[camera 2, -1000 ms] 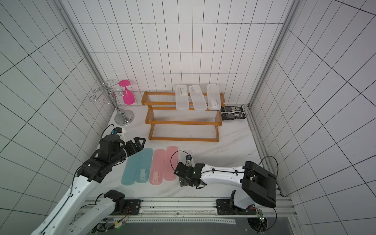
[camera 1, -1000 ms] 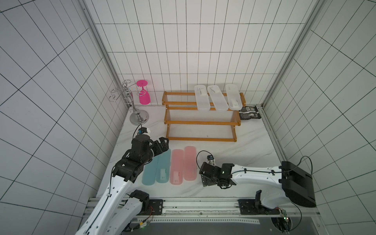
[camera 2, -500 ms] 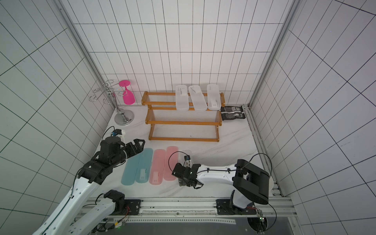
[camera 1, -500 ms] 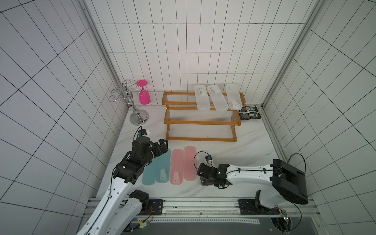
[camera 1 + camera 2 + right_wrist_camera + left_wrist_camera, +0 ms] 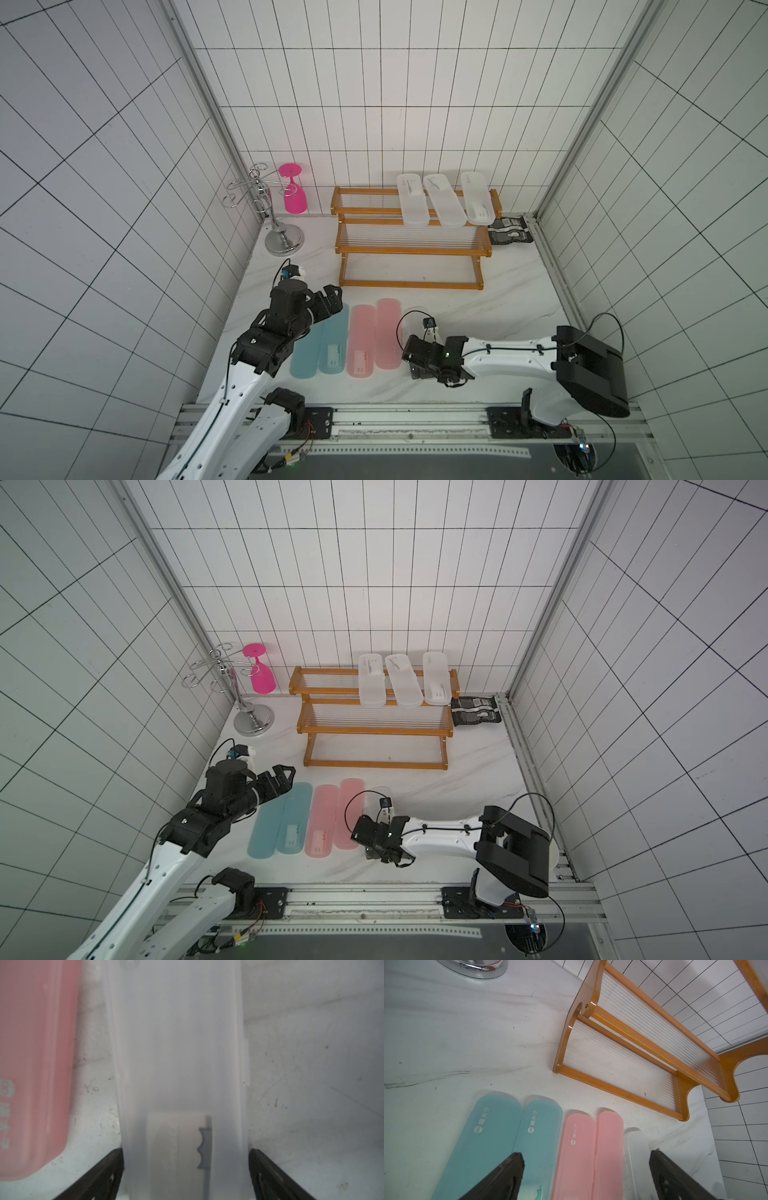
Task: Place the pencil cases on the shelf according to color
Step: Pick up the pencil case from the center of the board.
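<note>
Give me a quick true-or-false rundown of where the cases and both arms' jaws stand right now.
1. Three clear-white cases lie on the shelf's top tier. True.
2. The pink cases sit on the middle tier. False: both lie on the table beside the teal cases.
3. The left jaws stand open, holding nothing. True.
4. The right jaws flank a pink case. False: they flank the clear case on the table.

Clear cases (image 5: 444,200) atop shelf (image 5: 411,250); teal pair (image 5: 334,336), pink pair (image 5: 361,336) flat in front
</note>
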`<state>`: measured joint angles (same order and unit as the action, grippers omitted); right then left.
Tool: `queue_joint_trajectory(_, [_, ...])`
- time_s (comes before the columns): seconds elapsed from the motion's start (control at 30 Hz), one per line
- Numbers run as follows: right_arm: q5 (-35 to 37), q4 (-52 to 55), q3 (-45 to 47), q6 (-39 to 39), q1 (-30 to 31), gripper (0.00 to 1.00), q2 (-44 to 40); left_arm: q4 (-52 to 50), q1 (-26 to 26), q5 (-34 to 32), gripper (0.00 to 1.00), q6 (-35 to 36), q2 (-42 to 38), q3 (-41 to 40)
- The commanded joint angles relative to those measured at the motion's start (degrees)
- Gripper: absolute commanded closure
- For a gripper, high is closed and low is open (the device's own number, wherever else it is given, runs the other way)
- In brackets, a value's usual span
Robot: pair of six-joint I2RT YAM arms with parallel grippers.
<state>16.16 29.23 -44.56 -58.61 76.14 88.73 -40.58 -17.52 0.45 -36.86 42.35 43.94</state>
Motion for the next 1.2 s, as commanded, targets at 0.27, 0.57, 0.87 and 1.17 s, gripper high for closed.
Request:
queue_joint_trajectory(0.27, [1.6, 4.8, 1.0, -2.5, 1.2, 0.14, 1.1, -1.2, 0.0, -0.8, 0.02, 0.9, -2.2, 1.0])
queue_joint_trajectory(0.57, [8.6, 12.4, -1.5, -5.2, 4.5, 0.29, -5.2, -2.2, 0.2, -2.5, 0.02, 1.5, -2.8, 4.9])
queue_joint_trajectory(0.87, [14.2, 25.9, -15.8, -3.1, 8.4, 0.29, -11.6, -4.1, 3.1, -4.0, 0.01, 5.5, 3.0, 15.2])
queue_joint_trajectory(1.17, [13.6, 26.7, -36.9, 9.0, 4.6, 0.3, -8.8, -2.0, 13.3, 3.4, 0.01, 9.1, 11.2, 22.9])
